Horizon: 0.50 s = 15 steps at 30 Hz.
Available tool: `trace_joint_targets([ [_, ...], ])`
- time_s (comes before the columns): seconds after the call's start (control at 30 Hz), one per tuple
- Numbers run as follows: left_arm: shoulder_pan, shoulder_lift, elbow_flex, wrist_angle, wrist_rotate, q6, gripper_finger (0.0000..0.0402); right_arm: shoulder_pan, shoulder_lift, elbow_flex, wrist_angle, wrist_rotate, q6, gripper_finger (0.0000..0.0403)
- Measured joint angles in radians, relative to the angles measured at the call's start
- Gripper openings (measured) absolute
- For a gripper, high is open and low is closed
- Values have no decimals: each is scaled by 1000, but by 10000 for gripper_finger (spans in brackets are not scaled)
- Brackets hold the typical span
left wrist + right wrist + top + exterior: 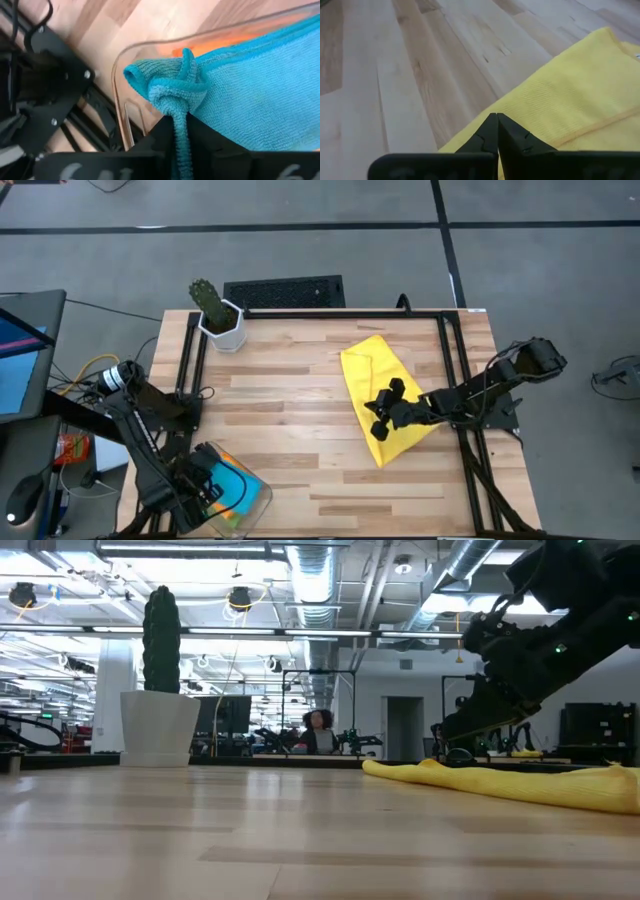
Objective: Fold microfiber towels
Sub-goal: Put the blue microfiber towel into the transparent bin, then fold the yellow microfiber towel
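At the bench's (290, 395) near-left corner: left fingers (181, 131) clamped on the light blue towel (250, 95).
The left arm bent down over a clear bin (262, 492); the right arm reached low, its fingers (497, 131) pressed together, empty, above the yellow towel (385, 395) spread beneath them.

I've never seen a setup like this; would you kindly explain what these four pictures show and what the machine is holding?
It is a two-armed robot at a wooden table. One camera looks straight down, one sits level with the tabletop, and one rides on each wrist. The right tool rests shut over a yellow towel spread on the table; its wrist picture shows the closed tips above that cloth. The left tool is in a clear bin at the table's near left corner, pinching a light blue towel, with an orange one beneath. A potted cactus stands at the far edge.
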Motion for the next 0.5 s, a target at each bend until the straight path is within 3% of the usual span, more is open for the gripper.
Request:
trace_joint_targets([
  [0.17, 0, 0, 0, 5, -52, 39, 84, -21, 0, 0, 0, -23, -23, 24],
  [0.3, 0, 0, 0, 9, 10, 39, 133, -23, 0, 0, 0, -23, -23, 26],
  [0.5, 2, -6, 20, -55, 20, -90, 185, -23, 0, 0, 0, -24, -52, 27],
])
